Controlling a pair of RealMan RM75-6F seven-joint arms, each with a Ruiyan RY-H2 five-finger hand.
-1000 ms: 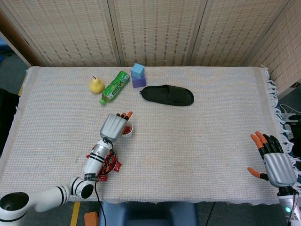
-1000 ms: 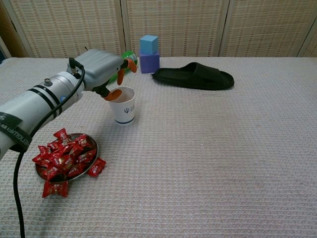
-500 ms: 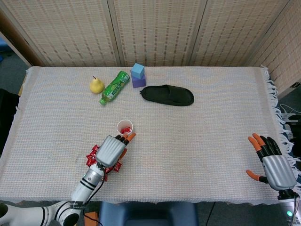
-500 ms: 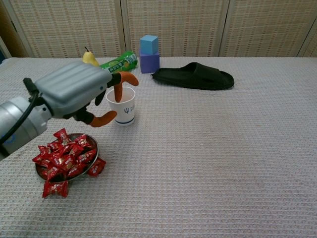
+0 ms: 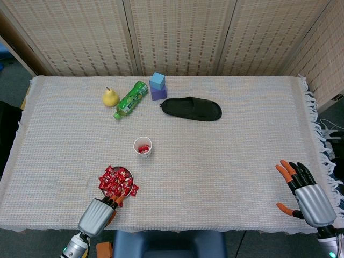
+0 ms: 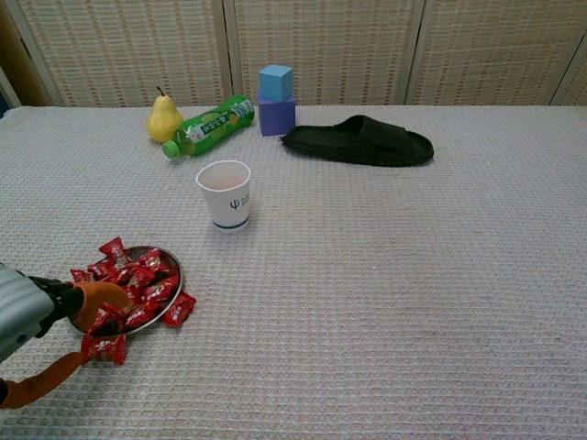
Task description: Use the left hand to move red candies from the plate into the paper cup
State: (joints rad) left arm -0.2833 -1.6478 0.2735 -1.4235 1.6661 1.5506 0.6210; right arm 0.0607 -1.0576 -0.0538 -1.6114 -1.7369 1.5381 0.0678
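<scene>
- Left hand (image 6: pixel 37 312) low at the table's near left edge, fingertips (image 5: pixel 115 201) lying on the heap of candies (image 6: pixel 124 289) at the plate's near side; thumb spread out below, clear of the heap; cannot tell whether any candy is pinched.
- Plate (image 5: pixel 129 177) near the front edge, left of middle, piled with red wrapped candies; a few spilled onto the cloth just beside its rim.
- Pear (image 5: pixel 110 97) toward the far left corner, upright, stem up.
- Green bottle (image 5: pixel 131 99) lying on its side just right of the pear, cap pointing toward the near edge.
- Cup (image 6: pixel 226 194) upright between bottle and plate, apart from both; red candies visible inside from the head view.
- Light blue cube (image 5: pixel 157 80) stacked on a purple cube (image 5: pixel 158 94) near the far edge, just right of the bottle's base.
- Black slipper (image 5: pixel 191 108) lying flat right of the cubes, around the middle of the table's width, toward the far edge.
- Table (image 5: pixel 242 145) covered by a pale woven cloth, fringe hanging at the right edge.
- Right hand (image 5: pixel 303 189) at the near right corner, back of the hand up, fingers spread apart, holding nothing, well apart from everything else.
</scene>
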